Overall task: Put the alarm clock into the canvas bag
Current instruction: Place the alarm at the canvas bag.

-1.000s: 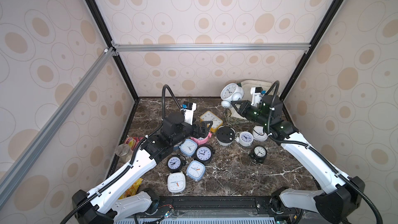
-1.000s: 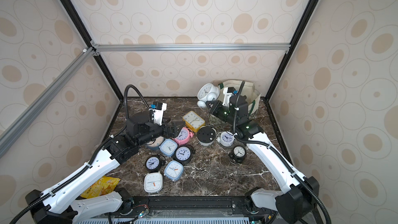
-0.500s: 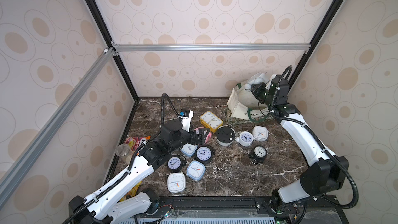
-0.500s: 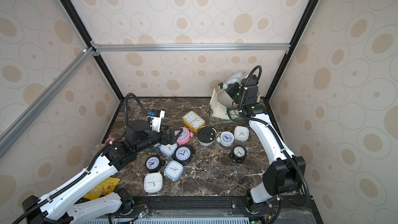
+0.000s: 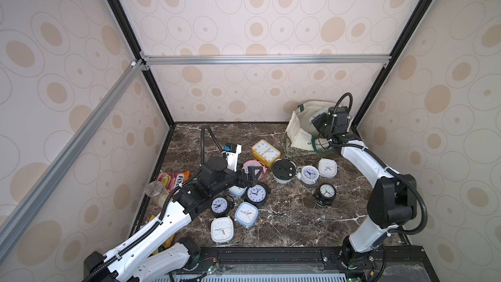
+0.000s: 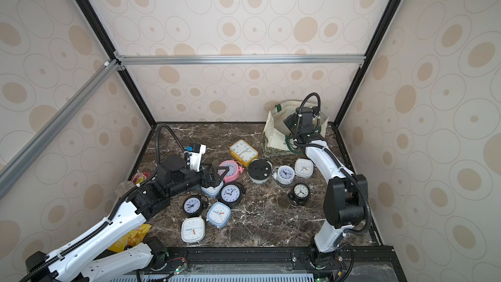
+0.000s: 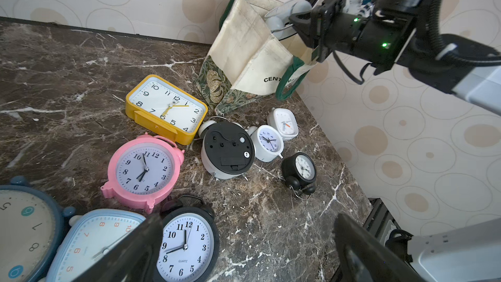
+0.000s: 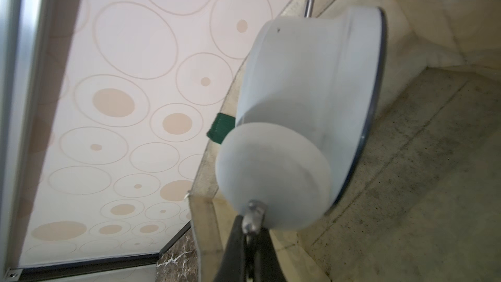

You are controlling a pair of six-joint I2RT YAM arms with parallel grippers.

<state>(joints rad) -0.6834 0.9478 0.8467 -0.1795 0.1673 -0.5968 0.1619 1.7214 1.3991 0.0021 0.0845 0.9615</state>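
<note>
Holding what, the right gripper (image 8: 250,229)?

Its jaws are pinched tight on a small metal piece beside one bell of the alarm clock (image 8: 306,99). That is a white twin-bell clock with a round drum body, a dark rim at the face and thin metal feet. It hangs in the open mouth of the canvas bag (image 5: 296,131), off-white cloth with green straps and a green-patterned base, standing in the far right corner of the marble table (image 5: 284,221).

What can't you make out?

The dial. The right wrist view shows the clock edge-on. In the left wrist view the bag's side panel covers the lower part of it, and in both top views the arm hides most of it.

Which way does it point?

Its face is toward the bag's inner cloth. Its bell-to-feet line runs away from the fingers: bell nearest, foot farthest.

And the left gripper (image 5: 252,176)?

Its jaws are spread wide and hold nothing. It is above the clocks lying on the table, just beside the pink clock (image 7: 145,169).
</note>
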